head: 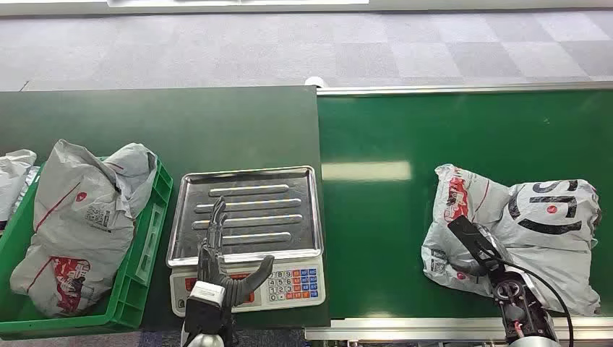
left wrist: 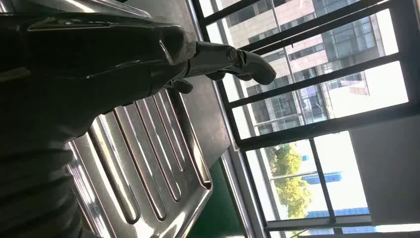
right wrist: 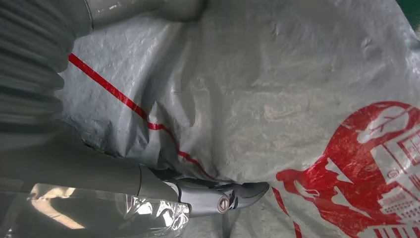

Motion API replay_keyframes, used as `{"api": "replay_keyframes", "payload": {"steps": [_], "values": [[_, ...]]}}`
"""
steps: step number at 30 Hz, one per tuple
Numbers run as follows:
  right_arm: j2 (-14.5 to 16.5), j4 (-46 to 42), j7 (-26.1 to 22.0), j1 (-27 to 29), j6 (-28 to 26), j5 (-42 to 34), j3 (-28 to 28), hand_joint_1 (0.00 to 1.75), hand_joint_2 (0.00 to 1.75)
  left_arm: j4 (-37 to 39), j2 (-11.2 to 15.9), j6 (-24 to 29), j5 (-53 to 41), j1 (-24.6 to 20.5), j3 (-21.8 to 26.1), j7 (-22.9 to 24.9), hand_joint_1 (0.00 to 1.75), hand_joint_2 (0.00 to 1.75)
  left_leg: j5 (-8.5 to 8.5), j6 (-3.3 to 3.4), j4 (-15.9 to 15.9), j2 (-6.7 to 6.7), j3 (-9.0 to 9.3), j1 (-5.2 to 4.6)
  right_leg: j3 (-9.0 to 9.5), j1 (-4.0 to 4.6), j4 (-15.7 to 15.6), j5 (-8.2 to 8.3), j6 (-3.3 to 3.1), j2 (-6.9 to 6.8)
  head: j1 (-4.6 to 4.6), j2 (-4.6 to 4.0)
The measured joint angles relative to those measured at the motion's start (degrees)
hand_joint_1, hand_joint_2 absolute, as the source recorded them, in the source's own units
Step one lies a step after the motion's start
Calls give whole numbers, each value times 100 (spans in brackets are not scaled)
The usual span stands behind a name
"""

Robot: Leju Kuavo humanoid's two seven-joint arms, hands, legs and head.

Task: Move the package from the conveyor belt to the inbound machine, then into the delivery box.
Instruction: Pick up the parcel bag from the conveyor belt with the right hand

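A grey package point(head: 535, 224) with red and black print lies on the green conveyor belt point(head: 376, 217) at the right. My right hand point(head: 477, 249) lies on its near left part. In the right wrist view the package point(right wrist: 297, 89) sits between the fingers and the thumb point(right wrist: 218, 198), which presses into the plastic, so the hand grips it. The inbound machine is a scale with a ribbed steel tray point(head: 246, 210), and nothing lies on it. My left hand point(head: 220, 271) hovers open over the tray's front edge, fingers spread point(left wrist: 99, 64) above the tray point(left wrist: 148, 163).
A green crate point(head: 144, 238) stands at the left, holding a grey package point(head: 79, 217); another grey bag point(head: 14, 177) lies at the far left edge. The scale's keypad point(head: 293, 283) faces the table's front edge. A dark green table lies behind the scale.
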Motion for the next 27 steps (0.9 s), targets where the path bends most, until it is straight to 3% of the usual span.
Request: {"api": "replay_keyframes", "payload": {"steps": [6, 8, 12, 17, 20, 24, 27], "values": [[-68, 193, 83, -188, -56, 53, 151, 175, 175, 61, 0, 64, 3, -14, 2, 31, 0, 175, -1, 0, 0, -2, 11, 0, 16, 0, -1, -1, 0, -1, 2, 0], [-54, 188, 11, -209, -395, 40, 190, 175, 175, 48, 0, 148, 3, 25, 7, 37, 0, 175, -1, 0, 0, -2, 10, 0, 23, 0, 0, 0, 0, -1, 1, 0], [175, -147, -181, -193, -1630, -186, 200, 175, 175, -142, 2, 348, 0, 259, 31, 39, 0, 175, 2, 0, 0, -4, 6, 1, 11, 0, 2, 1, -1, -3, -1, 0], [355, -644, -213, -178, -1915, -372, 198, 175, 175, -284, 2, 403, -21, 378, 74, 52, 0, 175, 2, -1, 0, -13, -6, 4, 5, 3, 4, -1, -2, -11, -1, 0], [470, -1162, -695, -14, -2665, -808, 147, 175, 175, -297, 1, 414, -41, 388, 98, 38, 0, 175, 2, 0, 0, -16, -12, 3, -1, 1, 4, -1, -1, -14, 1, 0], [772, -2768, -2376, 558, -4222, -2777, -119, 175, 175, -274, -9, 375, -14, 365, 94, -55, 0, 175, 2, -1, 1, -41, -20, 3, -6, 1, 2, -10, 1, -36, 0, 0], [948, -3959, -2952, 1020, -4592, -3761, -303, 175, 175, -224, -15, 404, 39, 329, 86, -150, 0, 175, -5, -5, -1, -42, -22, 3, -4, 1, 3, -15, -3, -35, 0, 0]]}}
